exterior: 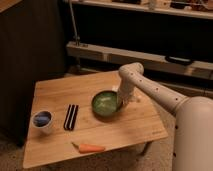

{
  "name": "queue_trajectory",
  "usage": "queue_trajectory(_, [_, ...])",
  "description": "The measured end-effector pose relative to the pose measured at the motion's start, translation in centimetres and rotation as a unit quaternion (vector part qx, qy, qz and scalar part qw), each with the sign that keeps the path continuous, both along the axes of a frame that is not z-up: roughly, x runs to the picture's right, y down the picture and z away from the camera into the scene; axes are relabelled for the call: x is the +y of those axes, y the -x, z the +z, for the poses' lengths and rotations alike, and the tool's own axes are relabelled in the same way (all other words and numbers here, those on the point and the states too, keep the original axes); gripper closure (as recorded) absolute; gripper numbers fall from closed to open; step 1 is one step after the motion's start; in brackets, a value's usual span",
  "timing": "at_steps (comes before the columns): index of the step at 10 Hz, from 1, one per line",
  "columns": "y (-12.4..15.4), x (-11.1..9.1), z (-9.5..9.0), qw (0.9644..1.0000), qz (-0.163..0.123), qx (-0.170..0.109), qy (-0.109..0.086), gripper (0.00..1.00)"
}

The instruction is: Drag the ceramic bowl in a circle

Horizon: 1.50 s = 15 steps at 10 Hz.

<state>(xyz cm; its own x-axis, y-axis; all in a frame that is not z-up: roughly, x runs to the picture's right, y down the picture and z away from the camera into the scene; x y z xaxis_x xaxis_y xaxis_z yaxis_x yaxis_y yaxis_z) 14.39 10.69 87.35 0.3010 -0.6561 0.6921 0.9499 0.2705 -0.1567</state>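
The gripper (120, 103) is shut tight, apparently pinched on the right rim of the wide green glazed ceramic bowl (105, 104). If it's dragged too wide, the pair of black sticks (71, 117) could get bumped, or the rim could be lost.

Closed hand (121, 103) low, elbow (131, 71) high

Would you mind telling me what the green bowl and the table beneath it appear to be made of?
The ceramic bowl looks like glazed ceramic: glossy green, with pale rings inside. The table looks like light wood with a matte finish and faint plank lines. The gripper is shut on the bowl's rim, on the arm's side.
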Motion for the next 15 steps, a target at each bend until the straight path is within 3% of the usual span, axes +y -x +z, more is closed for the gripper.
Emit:
queue_trajectory(2, [-1.8, 1.0, -1.7, 0.9992, -0.037, -0.014, -0.003, 0.97])
queue_trajectory(4, [-3.1, 3.2, -4.2, 0.9967, -0.071, -0.038, -0.008, 0.97])
queue_trajectory(7, [0.1, 6.6, -8.7, 0.9885, -0.112, -0.100, -0.020, 0.97])
queue_trajectory(9, [3.3, 7.5, -10.7, 0.9828, -0.124, -0.134, -0.029, 0.97])
queue_trajectory(12, [9.1, 5.5, -10.1, 0.9793, -0.134, -0.144, -0.049, 0.97])
queue_trajectory(15, [14.8, 2.5, -7.3, 0.9801, -0.149, -0.117, -0.060, 0.97])
